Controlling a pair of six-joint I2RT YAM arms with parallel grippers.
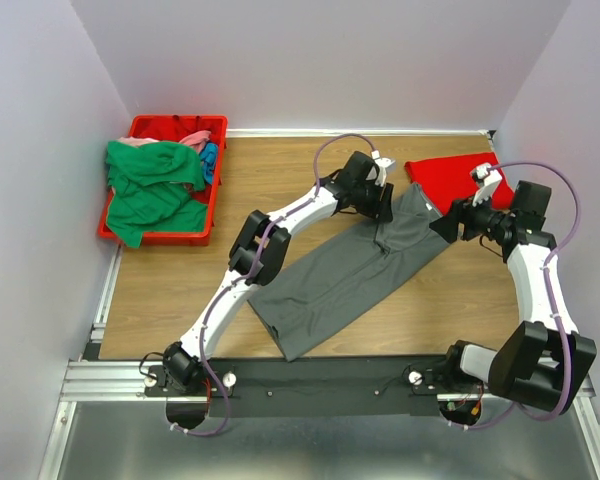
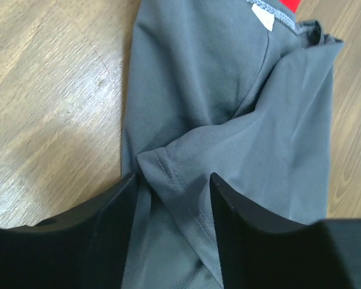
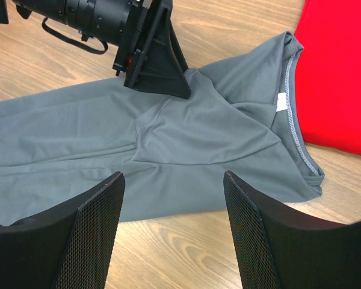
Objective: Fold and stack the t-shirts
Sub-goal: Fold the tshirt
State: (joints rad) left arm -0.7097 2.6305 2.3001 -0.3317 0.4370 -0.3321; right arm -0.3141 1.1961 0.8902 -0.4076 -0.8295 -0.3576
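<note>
Dark grey cloth t-shirt (image 1: 350, 265), folded into a long strip, is laid on the wooden table (image 1: 180, 290), its collar touched by a bright red cloth t-shirt (image 1: 450, 178). The left gripper (image 2: 173, 180) is spread astride its sleeve hem, the right gripper (image 3: 172, 177) held open over its collar end.

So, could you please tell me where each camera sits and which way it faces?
Top external: above, behind the robot, looking down on the table; left arm and right arm show.
Left wrist: on the left arm, looking down at the dark grey t-shirt; left hand straddles a fold.
Right wrist: on the right arm, facing across that shirt toward the left hand and red t-shirt; right hand open.
Both wrist views share the collar label.
</note>
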